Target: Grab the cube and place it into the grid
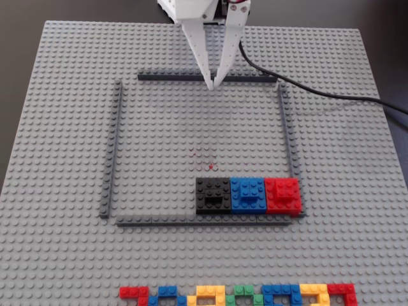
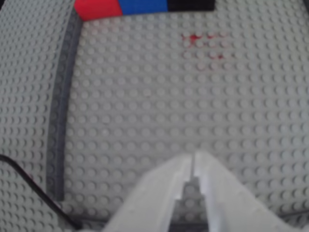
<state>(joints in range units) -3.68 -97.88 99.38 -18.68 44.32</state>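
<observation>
Surface: grey studded Lego baseplate (image 1: 64,127) covering a dark table, seen from above and in front in the fixed view
Grid: large square outline of four thin dark grey Lego bars (image 1: 112,146) with gaps at the corners, lying on the baseplate; in the wrist view one bar (image 2: 62,111) runs up the left side
Cube: small black square block of studded Lego bricks (image 1: 213,194) sitting inside the outline, against the near bar, leftmost of three blocks in a row; only its edge (image 2: 190,5) shows at the top of the wrist view
Neighbours: blue studded block (image 1: 248,194) touching the black one, then a red studded block (image 1: 282,194) at the outline's near right corner in the fixed view
Other items: row of multicoloured bricks (image 1: 239,296) along the near edge of the baseplate, well apart from the outline; black cable (image 1: 319,92) trailing right from the arm
Tool: white two-finger gripper (image 1: 212,86) hanging tip-down over the far bar, fingertips pinched together with nothing between them, well apart from the blocks
Marks: faint red specks on the studs (image 1: 203,156) between gripper and blocks
Step in hand: judged from the layout, the cube already rests inside the grid and the empty gripper stands clear, so the placing looks done
Next move: likely only a retreat, lifting straight up without catching the far bar or the cable
</observation>
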